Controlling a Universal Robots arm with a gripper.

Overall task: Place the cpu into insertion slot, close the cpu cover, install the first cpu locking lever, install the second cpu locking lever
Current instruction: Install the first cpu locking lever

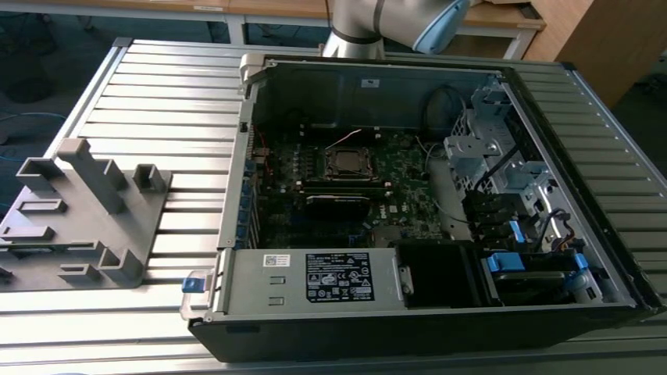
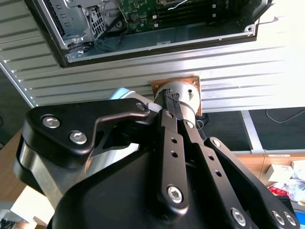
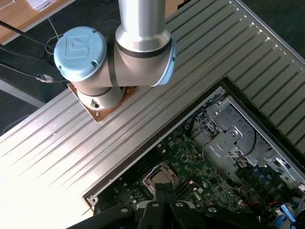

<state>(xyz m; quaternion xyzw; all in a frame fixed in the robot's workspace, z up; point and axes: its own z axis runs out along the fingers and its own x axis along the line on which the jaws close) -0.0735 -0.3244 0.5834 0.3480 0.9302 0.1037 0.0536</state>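
Observation:
In the second wrist view my gripper point(image 2: 171, 97) is shut, its black ribbed fingertips pressed together with nothing between them. It hangs high above the open computer case point(image 1: 417, 195). The first wrist view shows the gripper point(image 3: 164, 187) over the dark green motherboard point(image 3: 190, 167), high above the insertion slot point(image 3: 161, 178). The slot point(image 1: 349, 164) sits in the upper middle of the board. The silver cpu cover point(image 1: 349, 153) lies flat around it. A dull grey-brown square, seemingly the cpu point(image 1: 349, 165), shows inside the frame. The locking levers are too small to make out.
The case lies on a ribbed aluminium table point(image 1: 156, 94). A labelled grey power-supply box point(image 1: 312, 277) fills its near side, and drive cages point(image 1: 501, 148) its right. A grey plastic fixture point(image 1: 83, 211) stands at the exterior view's left. The arm's base point(image 3: 95, 95) is bolted behind the case.

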